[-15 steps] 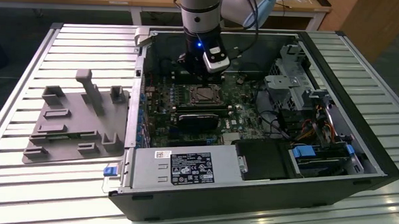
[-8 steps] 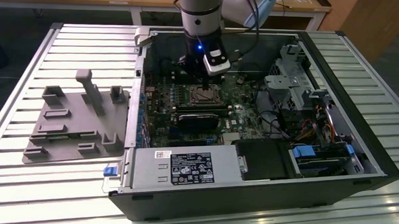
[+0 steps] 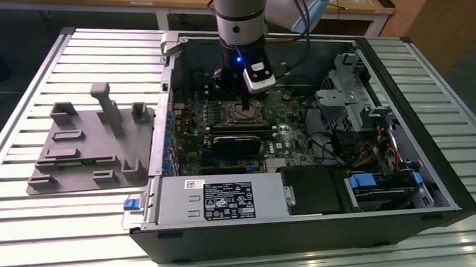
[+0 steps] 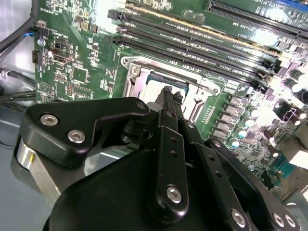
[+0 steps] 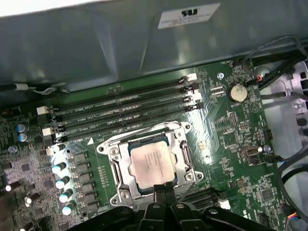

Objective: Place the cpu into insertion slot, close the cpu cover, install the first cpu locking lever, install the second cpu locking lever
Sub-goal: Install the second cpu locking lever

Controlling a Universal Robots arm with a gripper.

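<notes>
1. Cpu (image 5: 150, 162) already sat flat in the insertion slot (image 5: 129, 179), cpu cover (image 5: 183, 156) down around it.
2. Tool (image 5: 163, 188) hovered at the socket edge, fingers together, clamped on nothing.
3. Looked like lever-locking time; needed a careful hook-and-push.

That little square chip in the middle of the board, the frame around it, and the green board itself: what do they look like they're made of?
The cpu has a pale silver-grey top with a matte sheen, probably metal. The cpu cover framing it is thin, dull silver and catches the light along its edges, so likely stamped metal. The motherboard is glossy green with fine traces and soldered parts, which looks like a coated circuit-board laminate.
</notes>
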